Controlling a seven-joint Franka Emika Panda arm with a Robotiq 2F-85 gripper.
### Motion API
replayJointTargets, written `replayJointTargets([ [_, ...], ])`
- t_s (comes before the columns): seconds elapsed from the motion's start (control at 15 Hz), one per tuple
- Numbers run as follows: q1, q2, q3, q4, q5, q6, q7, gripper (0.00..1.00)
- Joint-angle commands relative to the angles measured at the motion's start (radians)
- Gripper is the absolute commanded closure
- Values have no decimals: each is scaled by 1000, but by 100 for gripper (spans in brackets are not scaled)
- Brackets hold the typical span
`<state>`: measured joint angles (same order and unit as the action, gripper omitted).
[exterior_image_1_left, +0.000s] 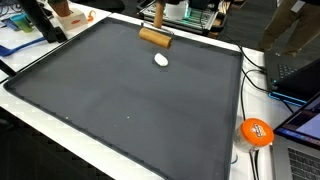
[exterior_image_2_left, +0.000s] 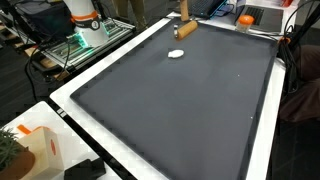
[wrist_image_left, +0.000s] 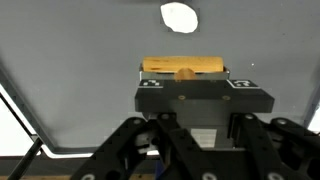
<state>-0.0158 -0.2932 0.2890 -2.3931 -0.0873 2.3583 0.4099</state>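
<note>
A wooden tool, a round roller with an upright handle, is over the far part of the dark mat in both exterior views; its roller shows there too. The handle runs out of the top of both frames, so the gripper is not seen there. In the wrist view my gripper looks straight down the handle onto the roller. A black plate with two markers hides the jaws. A small white oval piece lies on the mat just in front of the roller in the exterior views.
The mat has a raised rim on a white table. An orange round object and cables lie off one edge, near a laptop. The robot's base stands beyond the mat. A white and orange box sits at a near corner.
</note>
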Motion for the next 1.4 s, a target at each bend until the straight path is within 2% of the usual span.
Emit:
replayJointTargets([
  [0.0, 28, 70, -35, 62, -6, -44, -1, 78],
  [0.4, 48, 173, -59, 188, -24, -125, 9, 78],
  [0.73, 65, 288, -85, 338, -53, -270, 15, 78],
  [1.13, 107, 399, -121, 490, -34, -403, 0, 78],
  [1.27, 117, 432, -136, 529, -38, -405, 17, 78],
  [1.33, 121, 399, -138, 476, -22, -374, -2, 53],
])
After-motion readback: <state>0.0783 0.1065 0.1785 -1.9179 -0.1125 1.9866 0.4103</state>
